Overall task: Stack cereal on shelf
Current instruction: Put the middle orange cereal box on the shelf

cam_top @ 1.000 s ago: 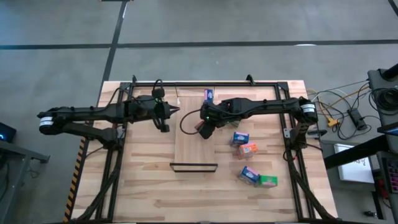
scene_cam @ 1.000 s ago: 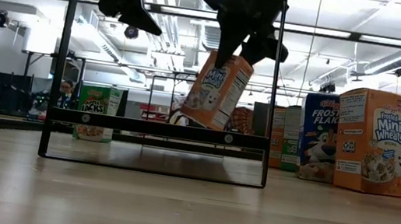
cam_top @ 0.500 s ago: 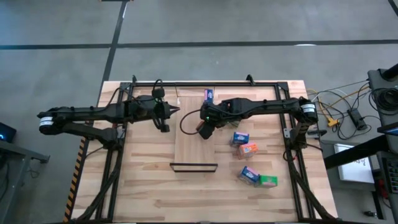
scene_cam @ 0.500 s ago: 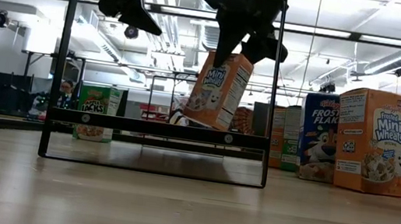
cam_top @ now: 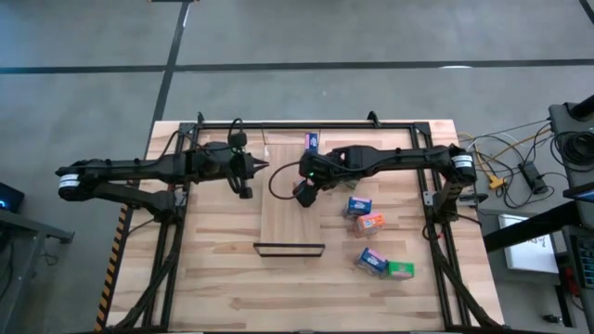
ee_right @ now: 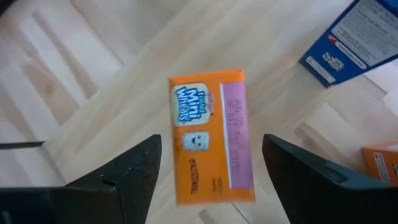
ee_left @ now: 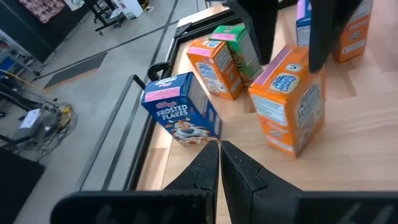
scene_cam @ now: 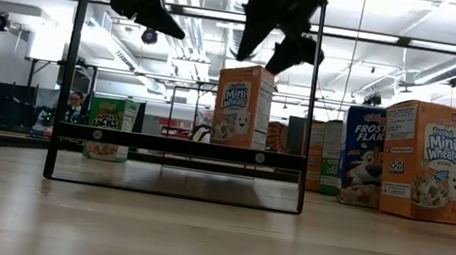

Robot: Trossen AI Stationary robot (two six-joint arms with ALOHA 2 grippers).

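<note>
Orange box (scene_cam: 242, 106) stands upright on the pale wooden shelf (cam_top: 278, 223), and the right claw (scene_cam: 273, 43) hangs just above it with its fingers spread wide, clear of the cardboard! From the right wrist you look straight down on the box top between those two parted fingers (ee_right: 130, 171). Over on the other side, the left claw (cam_top: 248, 173) hovers beside the shelf, fingers pinched together on nothing. More cereal waits on the table (cam_top: 213, 278) to the right: a blue box (cam_top: 359, 205), another orange one (cam_top: 369, 224), then a blue (cam_top: 371, 262) and green (cam_top: 401, 270) pair nearer the front. One blue box (cam_top: 311, 142) sits at the back edge.
</note>
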